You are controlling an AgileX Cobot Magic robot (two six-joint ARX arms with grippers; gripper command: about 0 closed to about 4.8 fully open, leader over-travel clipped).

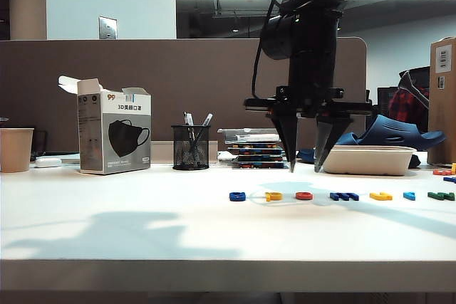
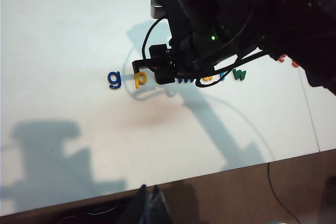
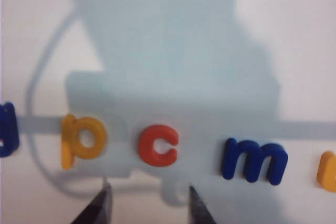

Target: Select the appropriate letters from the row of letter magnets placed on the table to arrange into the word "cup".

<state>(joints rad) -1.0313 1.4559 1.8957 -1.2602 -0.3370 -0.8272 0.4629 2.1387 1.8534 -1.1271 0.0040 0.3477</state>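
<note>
The row of letter magnets lies on the white table [image 1: 107,211]. In it are a dark blue letter [image 1: 237,196], the yellow-orange "p" [image 1: 273,196], the red "c" [image 1: 304,195], a dark blue "m" [image 1: 344,196], the yellow "u" [image 1: 380,196], a light blue letter [image 1: 409,195] and a green letter [image 1: 441,195]. My right gripper [image 1: 305,169] hangs open a little above the "c", holding nothing. In the right wrist view its fingertips [image 3: 106,188] straddle bare table just short of the "c" [image 3: 158,145], between the "p" [image 3: 83,140] and the "m" [image 3: 254,160]. My left gripper [image 2: 149,195] is shut, off the table's edge.
A mask box [image 1: 114,137], a mesh pen holder [image 1: 190,147], a paper cup [image 1: 16,149], a stack of flat boxes [image 1: 253,149] and a white tray [image 1: 368,159] stand along the back by the brown partition [image 1: 178,69]. A cardboard carton [image 1: 443,97] stands at far right.
</note>
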